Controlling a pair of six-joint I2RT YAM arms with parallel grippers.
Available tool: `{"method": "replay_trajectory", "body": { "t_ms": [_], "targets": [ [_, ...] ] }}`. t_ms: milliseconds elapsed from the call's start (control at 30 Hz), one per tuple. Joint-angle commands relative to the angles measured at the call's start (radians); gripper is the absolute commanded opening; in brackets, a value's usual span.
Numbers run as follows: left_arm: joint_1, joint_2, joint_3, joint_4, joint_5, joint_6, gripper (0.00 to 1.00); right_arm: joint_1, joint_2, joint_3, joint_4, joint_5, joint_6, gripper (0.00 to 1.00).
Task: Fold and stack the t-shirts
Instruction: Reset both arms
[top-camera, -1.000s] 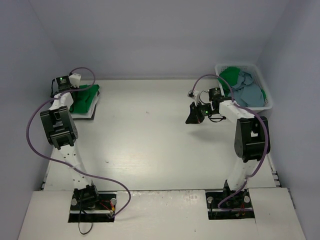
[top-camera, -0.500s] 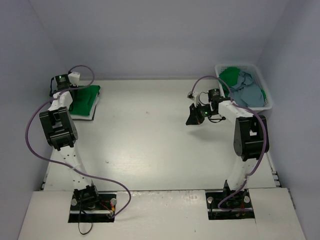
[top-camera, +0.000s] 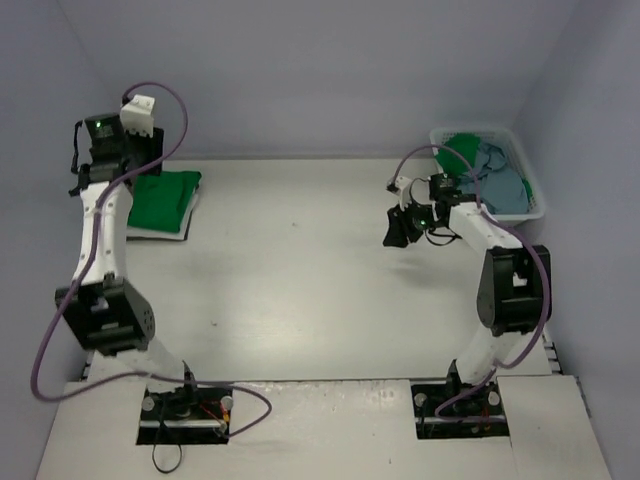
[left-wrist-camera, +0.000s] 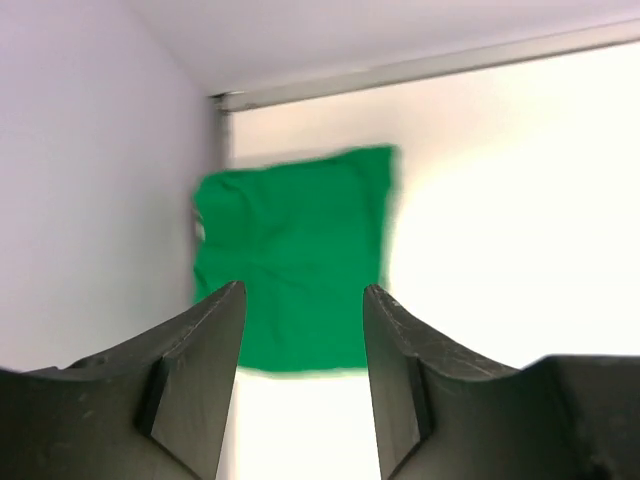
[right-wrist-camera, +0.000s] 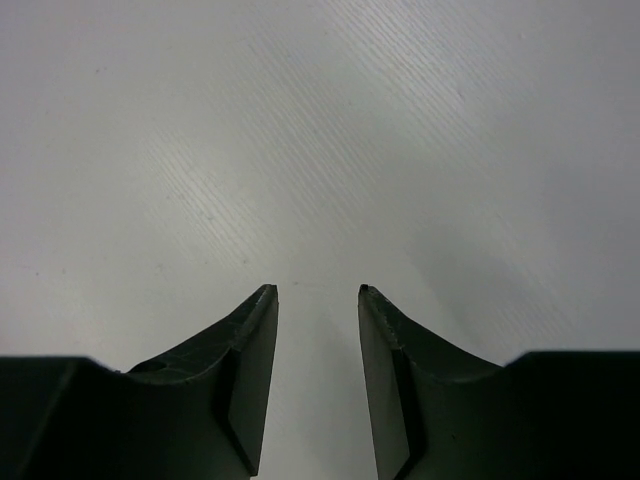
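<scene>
A folded bright green t-shirt (top-camera: 165, 196) lies at the table's far left, on top of a stack; a white edge and a dark edge (top-camera: 158, 236) show under it. High above it, my left gripper (top-camera: 88, 168) is open and empty; in the left wrist view the green t-shirt (left-wrist-camera: 290, 250) lies well below the left gripper (left-wrist-camera: 300, 292). More t-shirts, a green one (top-camera: 461, 152) and a blue-grey one (top-camera: 500, 184), lie crumpled in the basket. My right gripper (top-camera: 397, 228) hangs over bare table left of the basket, where the right gripper (right-wrist-camera: 318, 291) is open and empty.
The white slotted basket (top-camera: 536, 186) stands at the far right corner against the wall. Walls close the table (top-camera: 300, 280) on the left, back and right. Purple cables loop from both arms.
My left arm has lifted up and back from the green t-shirt, and its jaws have opened. The right gripper has opened and shifted slightly to the right.
</scene>
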Motion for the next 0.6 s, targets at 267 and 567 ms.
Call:
{"method": "replay_trajectory", "body": {
  "t_ms": [267, 567],
  "targets": [
    [-0.032, -0.458, -0.42, -0.221, 0.426, -0.097, 0.45, -0.224, -0.338, -0.121, -0.057, 0.158, 0.079, 0.41],
    [-0.03, -0.778, -0.757, -0.141, 0.53, -0.112, 0.47, -0.392, -0.536, -0.259, -0.034, 0.103, 0.119, 0.43]
  ]
}}
